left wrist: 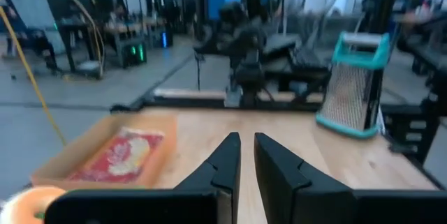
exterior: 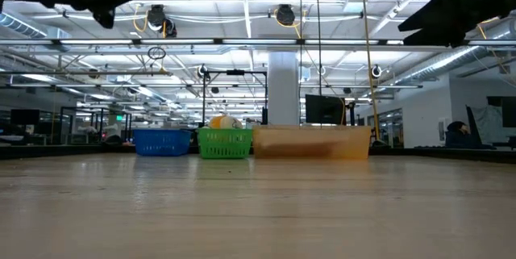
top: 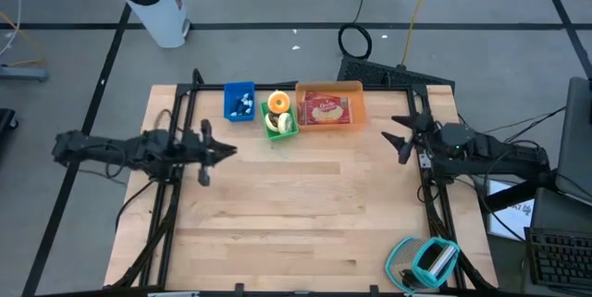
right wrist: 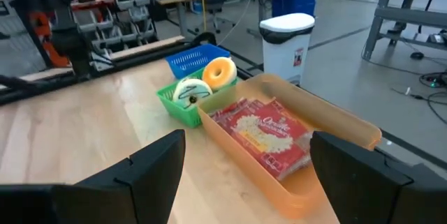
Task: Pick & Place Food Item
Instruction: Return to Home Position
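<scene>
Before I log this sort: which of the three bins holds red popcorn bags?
The orange bin, the largest, nearest the right gripper; the green bin and blue bin hold none.

High cam hung overhead, facing straight down, far enough off to take in the whole light wooden table (top: 277,214). Low cam sat at tabletop level, facing across to the far edge. Left wrist cam faced across the table; right wrist cam sat nearer. All 4 shared the orange plastic bin (top: 330,129).
</scene>
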Robot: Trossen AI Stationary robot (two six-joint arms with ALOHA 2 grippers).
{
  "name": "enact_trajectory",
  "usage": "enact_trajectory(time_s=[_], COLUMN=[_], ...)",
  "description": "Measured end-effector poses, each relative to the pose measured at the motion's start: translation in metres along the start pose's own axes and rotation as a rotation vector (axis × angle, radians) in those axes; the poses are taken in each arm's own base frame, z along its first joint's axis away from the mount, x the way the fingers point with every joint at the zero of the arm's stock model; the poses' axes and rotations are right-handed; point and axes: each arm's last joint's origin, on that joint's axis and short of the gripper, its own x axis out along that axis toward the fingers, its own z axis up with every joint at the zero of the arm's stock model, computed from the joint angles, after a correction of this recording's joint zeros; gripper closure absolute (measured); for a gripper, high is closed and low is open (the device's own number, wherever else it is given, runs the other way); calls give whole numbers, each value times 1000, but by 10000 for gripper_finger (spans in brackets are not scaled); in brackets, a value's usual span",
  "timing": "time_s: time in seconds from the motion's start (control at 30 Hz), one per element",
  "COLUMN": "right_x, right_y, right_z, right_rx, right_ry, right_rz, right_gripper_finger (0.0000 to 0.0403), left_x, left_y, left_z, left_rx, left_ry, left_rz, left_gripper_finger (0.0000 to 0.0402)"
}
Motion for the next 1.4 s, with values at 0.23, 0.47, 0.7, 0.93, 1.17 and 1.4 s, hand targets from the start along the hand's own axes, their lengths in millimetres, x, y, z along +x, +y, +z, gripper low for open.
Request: enact_trajectory(time_s=[0.23,0.47,0.7,0.93,1.17,1.4], right_x=[-11,-6,4,-9,5,20], right_y=[-5,-4,2,-6,-2,1], right_z=[-1,-6,-23,-28,-42,-63], right_rx=[63,36,-16,7,-23,-19], right_ry=[-30,-41,-48,-129,-198,-290], right_rz=[13,38,145,153,158,166], right_gripper_finger=[112,110,110,114,113,114], left_x=[-27,-25,-26,-24,-23,-23], left_y=[10,10,10,9,9,10], left_z=[-27,-68,-66,-71,-71,-70], left_rx=[-70,-101,-76,-67,-65,-67], left_ry=[-51,-115,-119,-64,-64,-70], left_rz=[19,8,0,2,6,13], left_gripper_finger=[360,360,360,360,360,360])
